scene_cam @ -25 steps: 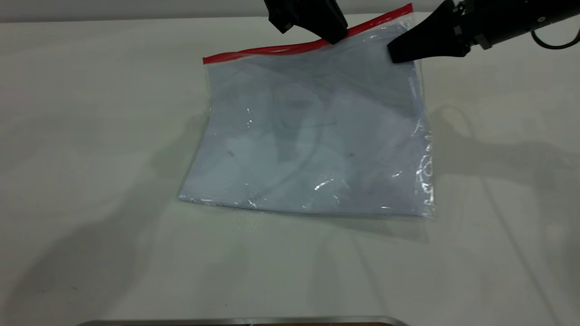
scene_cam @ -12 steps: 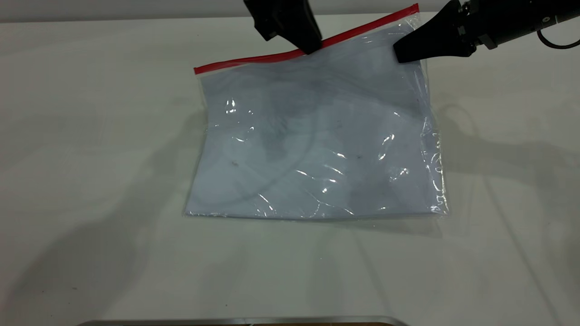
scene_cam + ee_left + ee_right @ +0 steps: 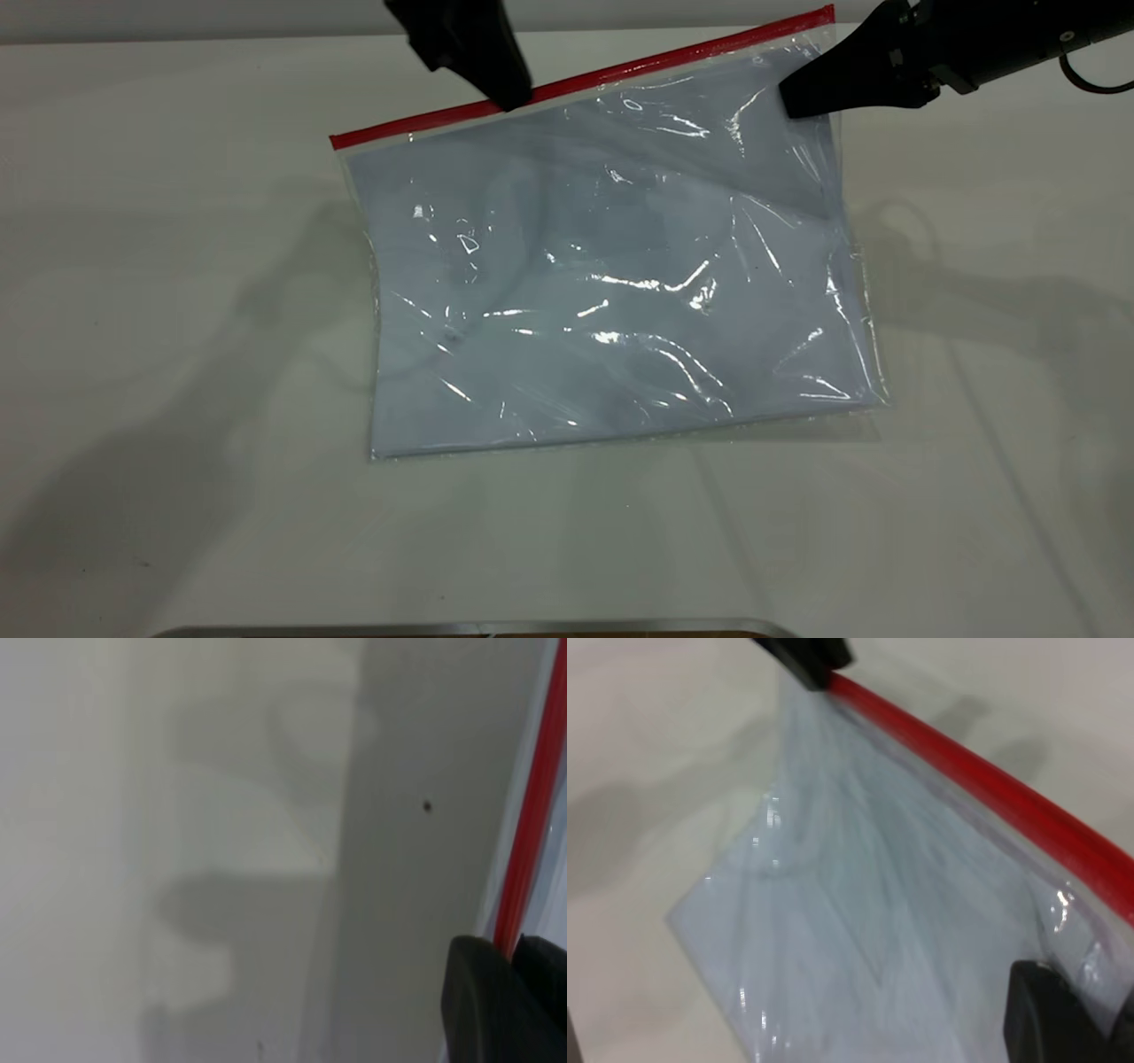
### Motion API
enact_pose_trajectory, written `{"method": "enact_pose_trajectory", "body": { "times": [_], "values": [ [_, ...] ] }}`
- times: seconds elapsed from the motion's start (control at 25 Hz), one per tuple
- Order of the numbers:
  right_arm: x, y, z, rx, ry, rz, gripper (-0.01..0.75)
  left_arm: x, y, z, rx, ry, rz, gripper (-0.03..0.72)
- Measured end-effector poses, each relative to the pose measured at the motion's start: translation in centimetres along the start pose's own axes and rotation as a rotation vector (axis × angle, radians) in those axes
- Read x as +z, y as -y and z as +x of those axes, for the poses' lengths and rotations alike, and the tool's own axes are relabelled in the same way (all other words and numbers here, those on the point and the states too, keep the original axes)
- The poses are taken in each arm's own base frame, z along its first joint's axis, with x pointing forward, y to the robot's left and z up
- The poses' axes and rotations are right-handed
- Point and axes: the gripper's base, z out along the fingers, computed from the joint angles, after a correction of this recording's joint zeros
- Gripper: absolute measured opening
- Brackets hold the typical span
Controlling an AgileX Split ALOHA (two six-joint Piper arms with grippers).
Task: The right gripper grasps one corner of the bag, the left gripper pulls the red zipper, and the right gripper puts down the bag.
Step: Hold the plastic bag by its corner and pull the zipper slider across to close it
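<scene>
With the bag (image 3: pixel 611 275) held lifted over the white table (image 3: pixel 177 266) at its far right corner by the closed right gripper (image 3: pixel 802 96), the red zipper (image 3: pixel 576 84), pinched mid-length by the closed left gripper (image 3: pixel 512 96), could be lost if that corner is pulled free.

a flat, pale off-white matte table (image 3: pixel 177 354) carries a large clear-plastic rectangular bag (image 3: pixel 611 292) with bluish-white sheets inside, its near edge resting on the tabletop.
</scene>
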Motion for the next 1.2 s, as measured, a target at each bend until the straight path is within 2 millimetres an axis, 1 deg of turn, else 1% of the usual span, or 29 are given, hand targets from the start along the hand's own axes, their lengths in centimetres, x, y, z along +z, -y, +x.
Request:
{"method": "enact_pose_trajectory", "body": {
  "times": [0.24,0.52,0.88,1.2],
  "values": [
    [0.0,0.4,0.2,0.001,-0.019,0.049,0.034,-0.5,-0.2,1.5,-0.035,-0.077,0.024,0.062],
    [-0.1,1.2,0.4,0.03,-0.05,0.129,0.034,-0.7,-0.6,2.9,-0.076,-0.207,-0.008,0.062],
    [-0.3,1.9,0.8,0.035,-0.083,0.214,0.034,-0.9,-0.8,3.6,-0.092,-0.288,-0.041,0.063],
    [-0.3,2.1,0.8,0.045,-0.081,0.23,0.046,-0.9,-0.9,3.6,-0.09,-0.289,-0.049,0.078]
  ]
}}
